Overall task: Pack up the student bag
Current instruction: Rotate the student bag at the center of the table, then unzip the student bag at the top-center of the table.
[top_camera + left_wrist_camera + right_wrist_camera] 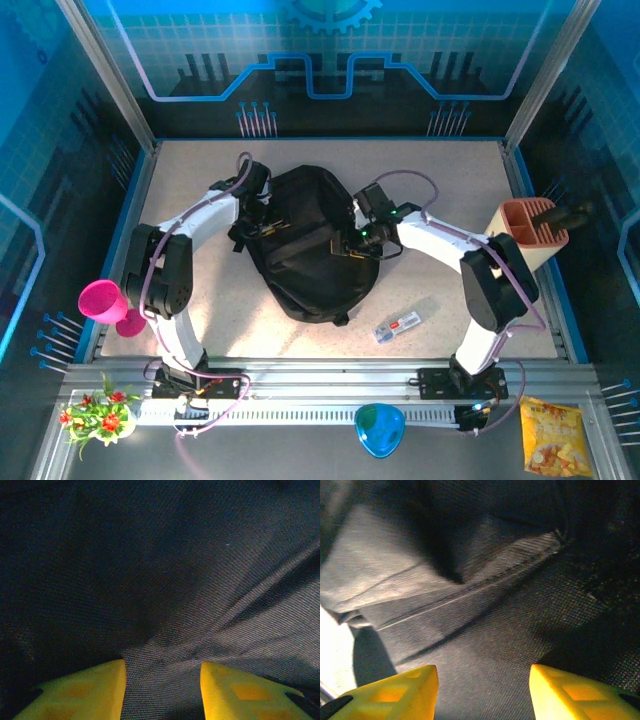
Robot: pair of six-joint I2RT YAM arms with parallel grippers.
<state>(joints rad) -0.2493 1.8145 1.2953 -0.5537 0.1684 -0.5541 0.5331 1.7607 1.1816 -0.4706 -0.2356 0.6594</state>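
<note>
The student bag (pixel 305 260), a large black soft backpack, lies in the middle of the table with its top toward the back. My left gripper (pixel 268 215) is at the bag's upper left. In the left wrist view this gripper (pixel 162 667) is open, its yellow fingers (pixel 85 692) apart, and a creased ridge of the black fabric (pixel 165 605) runs into the gap. My right gripper (pixel 352 240) is at the bag's upper right. In the right wrist view this one (pixel 483 672) is open just above a flat panel and seam of the bag (pixel 470 605), holding nothing.
A small white packet (pixel 397 326) lies on the table to the bag's front right. A brown holder (pixel 533 228) stands at the right edge and a pink cup (pixel 103 300) at the left edge. A blue bowl (pixel 380 428), a yellow snack bag (pixel 550 435) and flowers (pixel 98 412) sit along the front rail.
</note>
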